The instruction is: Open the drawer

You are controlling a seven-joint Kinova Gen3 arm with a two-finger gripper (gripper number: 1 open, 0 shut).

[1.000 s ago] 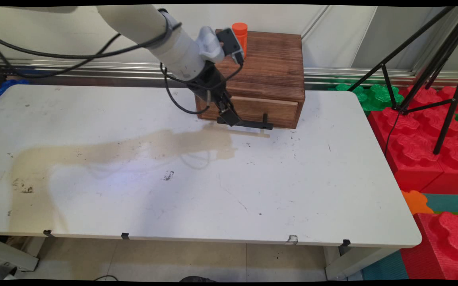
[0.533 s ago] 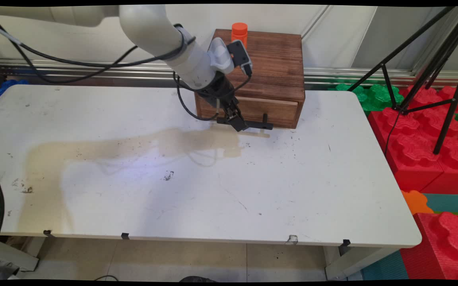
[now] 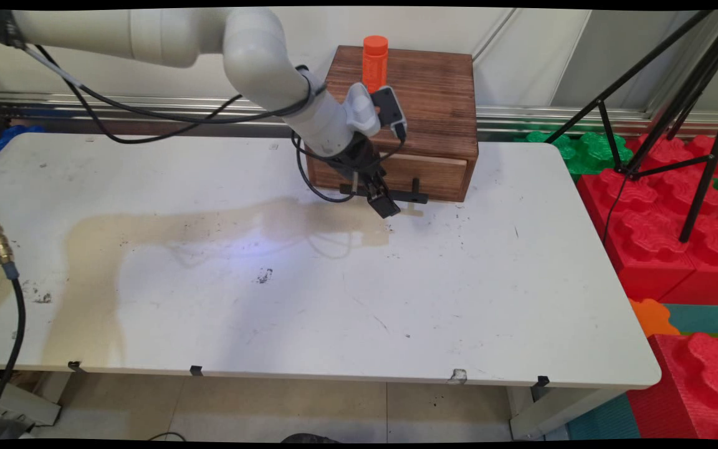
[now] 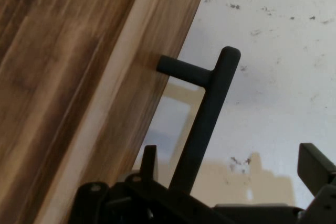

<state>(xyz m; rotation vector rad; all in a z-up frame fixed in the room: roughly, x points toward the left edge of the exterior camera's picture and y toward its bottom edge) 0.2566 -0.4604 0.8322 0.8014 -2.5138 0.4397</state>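
Dark-stained wooden drawer box (image 3: 418, 118) at the white table's (image 3: 334, 299) far edge, an orange bottle (image 3: 374, 55) on top.

Main view: black gripper (image 3: 386, 206) sits at the drawer's black bar handle (image 3: 412, 196), low on the front.

Hand view: handle (image 4: 202, 124) runs between the spread fingers (image 4: 148, 162), unclamped; drawer front (image 4: 126, 103) looks flush, apparently unopened.
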